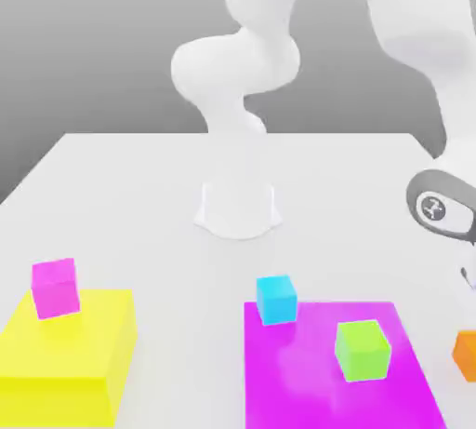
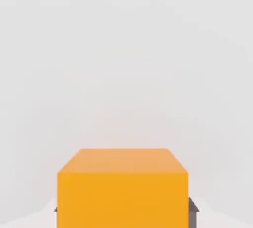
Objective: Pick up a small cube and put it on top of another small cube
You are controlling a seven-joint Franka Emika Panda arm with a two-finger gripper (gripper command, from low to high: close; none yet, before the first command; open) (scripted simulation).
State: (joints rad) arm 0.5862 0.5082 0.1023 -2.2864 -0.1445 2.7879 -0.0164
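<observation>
The small orange cube (image 1: 467, 353) lies on the white table at the exterior view's right edge, beside the magenta slab. In the hand view the orange cube (image 2: 122, 187) sits between my fingers, and a dark fingertip (image 2: 193, 208) presses against its side. My gripper (image 2: 123, 210) is shut on this cube. The arm's wrist (image 1: 437, 206) hangs above the cube in the exterior view. A cyan cube (image 1: 276, 299) of the same size stands at the slab's far corner, and a green cube (image 1: 363, 350) rests on the slab.
A flat magenta slab (image 1: 307, 381) lies at the front, right of centre. At the front left, a pink cube (image 1: 55, 288) rests on a yellow block (image 1: 74, 362). The robot base (image 1: 238, 208) stands mid-table.
</observation>
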